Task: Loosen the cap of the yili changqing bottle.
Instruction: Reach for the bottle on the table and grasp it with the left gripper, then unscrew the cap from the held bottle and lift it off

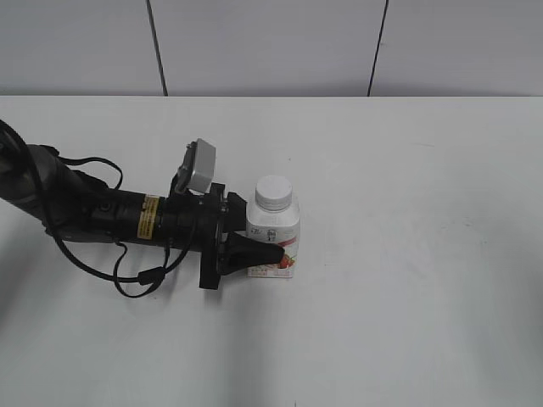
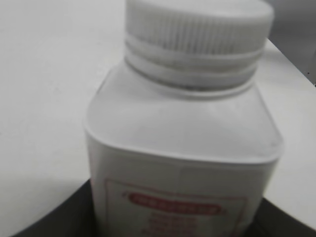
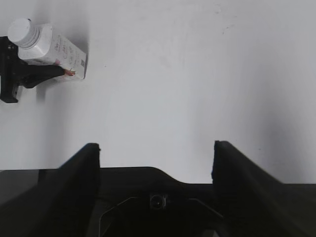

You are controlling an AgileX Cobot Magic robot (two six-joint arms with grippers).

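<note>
The yili changqing bottle [image 1: 277, 224] stands upright on the white table, with its pink-red label facing the front. Its white ribbed cap [image 1: 273, 192] sits on the neck. My left gripper [image 1: 265, 246] reaches in from the left and is shut on the bottle's lower body, with one black finger across the label. In the left wrist view the bottle [image 2: 182, 148] and the cap [image 2: 197, 24] fill the frame, with dark fingers at both lower corners. My right gripper [image 3: 155, 148] is open and empty, far from the bottle [image 3: 59, 49], and out of the exterior view.
The white table [image 1: 407, 254] stretches to the right and front of the bottle. A grey panelled wall [image 1: 271, 42] stands behind its far edge. The left arm's cable [image 1: 136, 284] loops on the table at the left.
</note>
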